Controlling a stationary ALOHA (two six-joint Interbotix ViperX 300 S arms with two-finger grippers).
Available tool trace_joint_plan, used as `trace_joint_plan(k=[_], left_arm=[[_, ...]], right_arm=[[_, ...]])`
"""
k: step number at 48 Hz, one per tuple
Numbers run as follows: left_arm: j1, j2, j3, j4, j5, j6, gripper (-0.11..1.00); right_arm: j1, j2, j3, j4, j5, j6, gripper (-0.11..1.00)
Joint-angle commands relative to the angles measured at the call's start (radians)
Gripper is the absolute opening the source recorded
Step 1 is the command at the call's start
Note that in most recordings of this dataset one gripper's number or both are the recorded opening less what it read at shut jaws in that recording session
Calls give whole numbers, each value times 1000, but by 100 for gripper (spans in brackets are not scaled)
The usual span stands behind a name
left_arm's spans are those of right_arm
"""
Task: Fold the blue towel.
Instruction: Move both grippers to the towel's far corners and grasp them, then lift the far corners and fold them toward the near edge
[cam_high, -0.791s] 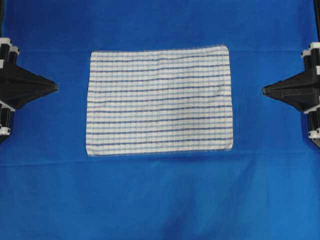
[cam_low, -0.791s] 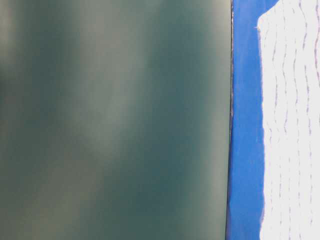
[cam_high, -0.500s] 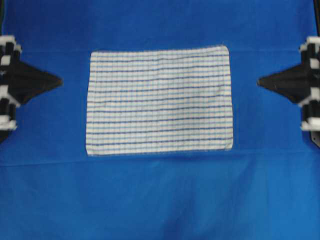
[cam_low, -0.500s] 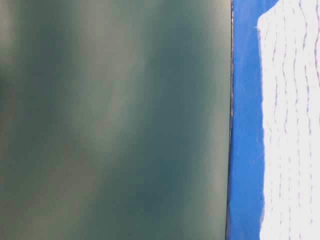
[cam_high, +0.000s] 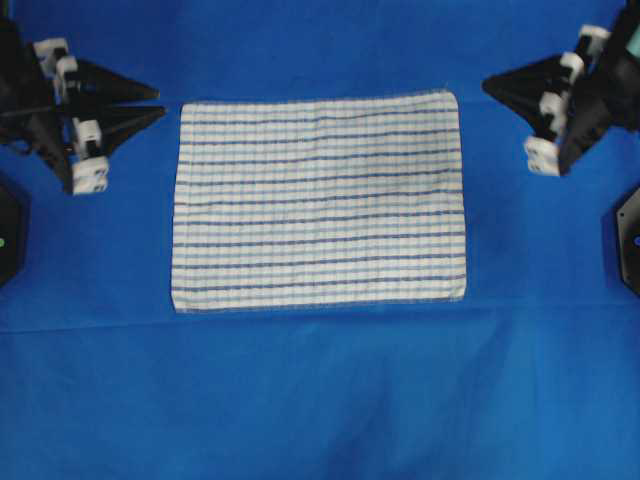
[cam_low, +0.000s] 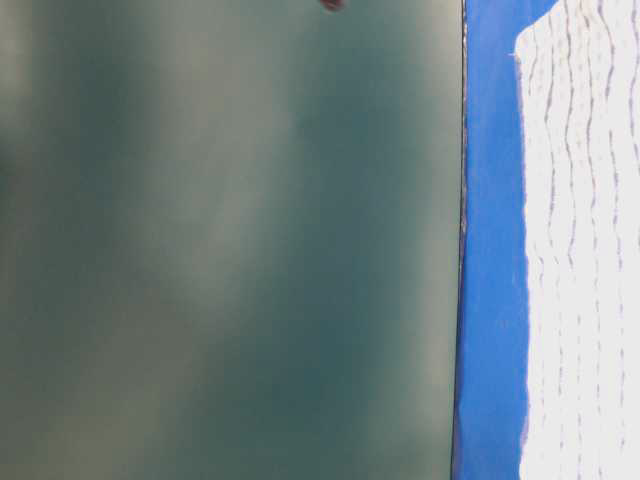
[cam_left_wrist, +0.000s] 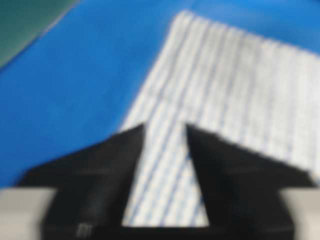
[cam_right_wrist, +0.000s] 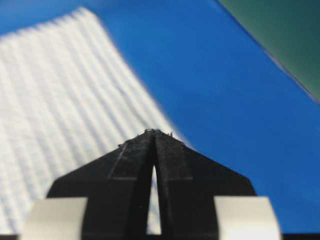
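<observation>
The blue towel (cam_high: 320, 200), white with thin blue stripes, lies flat and unfolded in the middle of the overhead view. My left gripper (cam_high: 158, 105) hangs open just off the towel's far left corner, nothing between its fingers. In the left wrist view, blurred, the gripper (cam_left_wrist: 165, 127) has its fingers spread with the towel (cam_left_wrist: 235, 80) below and ahead. My right gripper (cam_high: 487, 88) is shut, pointing at the far right corner and apart from it. The right wrist view shows its tips (cam_right_wrist: 154, 132) closed on nothing over the towel's (cam_right_wrist: 55, 95) edge.
A large plain blue cloth (cam_high: 320, 400) covers the table under the towel. A dark green surface (cam_low: 230, 240) borders the cloth, also showing in the wrist views' corners (cam_right_wrist: 280, 35). A black arm base (cam_high: 628, 235) sits at the right edge.
Both arms have swung from the towel's sides to its far corners, turning inward. The left gripper's fingers have spread apart; the right stays shut. The towel has not moved.
</observation>
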Motion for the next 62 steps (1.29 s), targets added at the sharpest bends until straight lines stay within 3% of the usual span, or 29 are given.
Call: trace_joint_plan(k=[1, 7, 10, 15, 29, 40, 52, 57, 62], left_arm=[[41, 52, -8, -3, -28, -2, 44], [80, 156, -15, -3, -54, -2, 80], [91, 209, -21, -3, -75, -2, 90], [103, 290, -38, 0, -117, 0, 87], [176, 517, -87, 0, -170, 3, 87], [212, 634, -123, 2, -179, 21, 86], [216, 681, -129, 2, -172, 23, 77], [219, 683, -129, 2, -138, 23, 61], [219, 684, -133, 2, -103, 23, 40]], right_arm=[[-38, 83, -46, 0, -2, -2, 22], [-71, 196, -84, -8, -2, -11, 58], [-87, 256, -103, -12, -2, -12, 66], [-115, 356, -133, -17, -6, -15, 59], [-143, 543, -201, -29, -23, -17, 59], [-152, 603, -209, -37, -26, -20, 59], [-160, 627, -204, -46, -26, -20, 57], [-158, 627, -207, -51, -21, -20, 47], [-158, 629, -207, -57, -17, -20, 19]])
